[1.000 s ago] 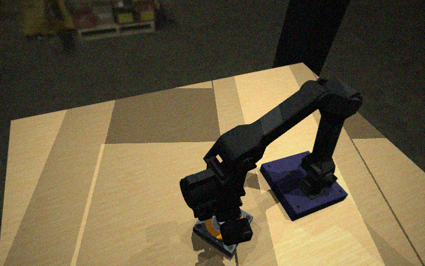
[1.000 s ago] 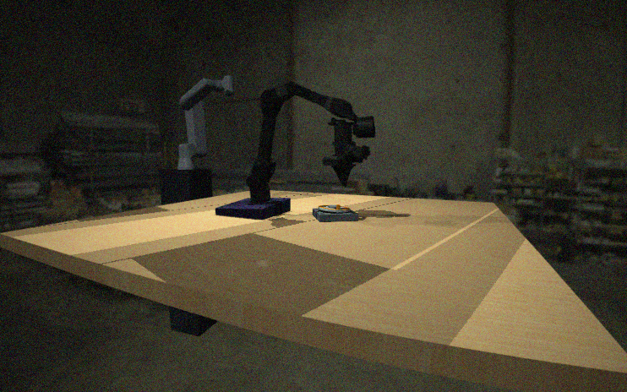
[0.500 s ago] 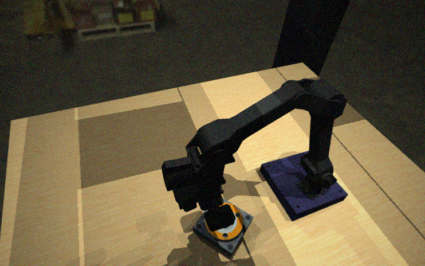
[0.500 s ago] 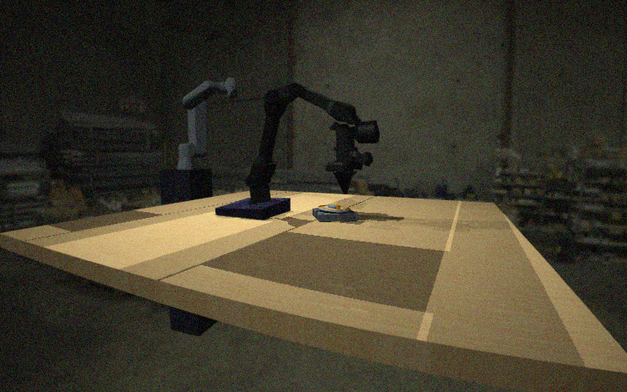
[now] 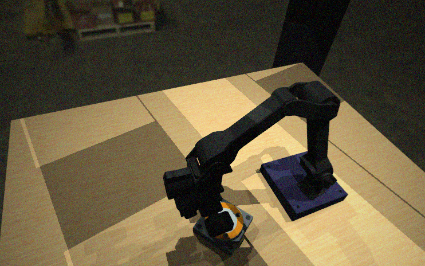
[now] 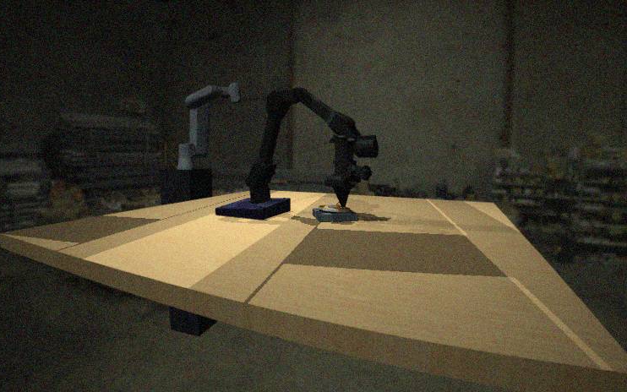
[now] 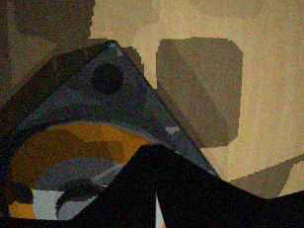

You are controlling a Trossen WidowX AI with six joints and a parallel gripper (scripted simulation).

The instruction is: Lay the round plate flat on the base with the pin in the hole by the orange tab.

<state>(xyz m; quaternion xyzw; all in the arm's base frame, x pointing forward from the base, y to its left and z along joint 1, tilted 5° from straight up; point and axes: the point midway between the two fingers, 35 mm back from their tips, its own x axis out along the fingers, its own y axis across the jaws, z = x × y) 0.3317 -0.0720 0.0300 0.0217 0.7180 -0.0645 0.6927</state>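
Note:
The round plate [image 5: 239, 226] [image 6: 328, 208] [image 7: 46, 144], orange with a pale inner ring, sits on the square grey base [image 5: 247, 222] [image 6: 324, 217] [image 7: 135, 100]. The post [image 7: 68, 210] shows partly inside the ring in the wrist view. My gripper [image 5: 220, 228] [image 6: 343, 206] [image 7: 151, 154] is shut with nothing between its fingers. It points down, its tips at about plate height over one side of the plate. Whether they touch it is unclear. Dark holes show in the plate; the gripper hides part of it. I cannot make out the tab or pin, or whether the plate lies flat.
The arm's dark blue mounting block [image 5: 275, 182] [image 6: 253, 208] stands on the wooden table [image 5: 108, 109] [image 6: 379, 302], a short way from the base. Shadows of the arm fall across the table and plate. Another robot arm [image 6: 199, 128] stands in the background.

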